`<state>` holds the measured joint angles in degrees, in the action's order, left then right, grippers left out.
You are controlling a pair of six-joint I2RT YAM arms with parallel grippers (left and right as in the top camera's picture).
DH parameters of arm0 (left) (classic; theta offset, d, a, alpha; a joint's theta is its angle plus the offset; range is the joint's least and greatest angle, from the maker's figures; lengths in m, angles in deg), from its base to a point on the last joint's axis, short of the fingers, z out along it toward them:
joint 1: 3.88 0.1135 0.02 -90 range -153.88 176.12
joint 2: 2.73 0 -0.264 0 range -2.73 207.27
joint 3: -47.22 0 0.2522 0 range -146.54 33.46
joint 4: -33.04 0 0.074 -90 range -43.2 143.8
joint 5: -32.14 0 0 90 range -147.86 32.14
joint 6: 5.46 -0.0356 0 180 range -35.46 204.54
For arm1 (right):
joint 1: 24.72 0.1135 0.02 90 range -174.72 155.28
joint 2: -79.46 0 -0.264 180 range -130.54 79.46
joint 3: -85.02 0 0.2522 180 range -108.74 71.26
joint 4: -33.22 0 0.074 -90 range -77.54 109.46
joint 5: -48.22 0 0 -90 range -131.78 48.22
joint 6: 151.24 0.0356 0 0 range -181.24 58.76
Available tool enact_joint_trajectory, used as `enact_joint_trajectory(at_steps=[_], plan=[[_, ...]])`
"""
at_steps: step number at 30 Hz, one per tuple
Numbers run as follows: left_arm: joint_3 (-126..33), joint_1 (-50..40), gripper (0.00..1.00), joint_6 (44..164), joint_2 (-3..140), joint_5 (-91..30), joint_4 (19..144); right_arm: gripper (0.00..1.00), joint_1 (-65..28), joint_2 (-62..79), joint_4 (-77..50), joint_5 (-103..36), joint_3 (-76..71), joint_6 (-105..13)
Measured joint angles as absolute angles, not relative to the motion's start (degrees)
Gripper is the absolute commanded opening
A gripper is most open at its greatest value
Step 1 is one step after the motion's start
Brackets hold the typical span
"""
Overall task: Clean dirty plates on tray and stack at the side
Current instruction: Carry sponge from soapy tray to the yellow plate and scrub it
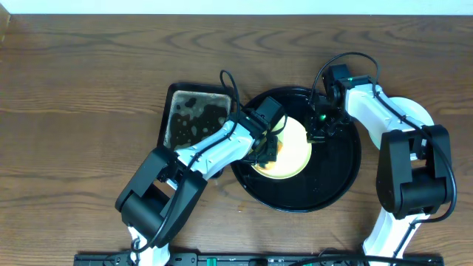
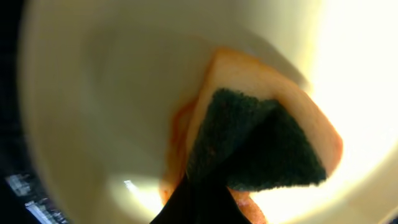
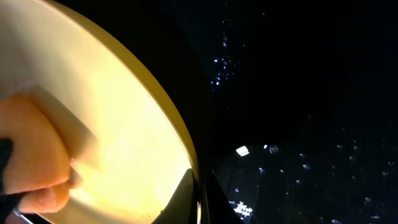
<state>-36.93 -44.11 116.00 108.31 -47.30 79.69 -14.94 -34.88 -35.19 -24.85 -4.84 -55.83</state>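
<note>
Nearest us, the tray (image 1: 299, 201) shows a broad crescent of bare black floor between its near rim and the pale yellow plate (image 1: 294, 140). The widest room we see inside the rim is to the plate's right. The plate lies in the tray's left half, its left edge close to the tray's rim. On the plate, the left gripper (image 1: 270, 148) is clamped on a sponge (image 2: 267, 143), orange with a dark green scouring face. The sponge presses against the plate's inner surface, an orange-brown smear beside it. The right gripper (image 1: 319, 131) stands at the plate's right edge. Its wrist view shows the rim beside a dark finger, and the jaws are closed. Farther left, a wet metal pan (image 1: 194, 118) sits just beside the tray on the table (image 1: 74, 89).
</note>
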Motion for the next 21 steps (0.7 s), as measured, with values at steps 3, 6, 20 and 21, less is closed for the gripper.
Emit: enact_joint_trajectory(at_steps=[3,6,20,21], plan=[[-37.2,-43.4,0.08,115.9,108.2,-51.4,79.4,0.01,-14.9,-34.9,-35.7,-24.8,-4.8,-55.8],[-37.2,-41.4,0.08,115.0,108.2,-54.8,76.4,0.01,-14.9,-34.9,-35.6,-24.5,-4.8,-55.8],[-36.4,-39.6,0.08,109.7,109.5,-57.4,62.0,0.01,-15.0,-34.5,-35.6,-24.9,-4.8,-55.1],[-36.4,-39.8,0.08,109.7,109.5,-57.0,61.7,0.01,-15.0,-34.5,-35.5,-24.9,-4.8,-55.1]])
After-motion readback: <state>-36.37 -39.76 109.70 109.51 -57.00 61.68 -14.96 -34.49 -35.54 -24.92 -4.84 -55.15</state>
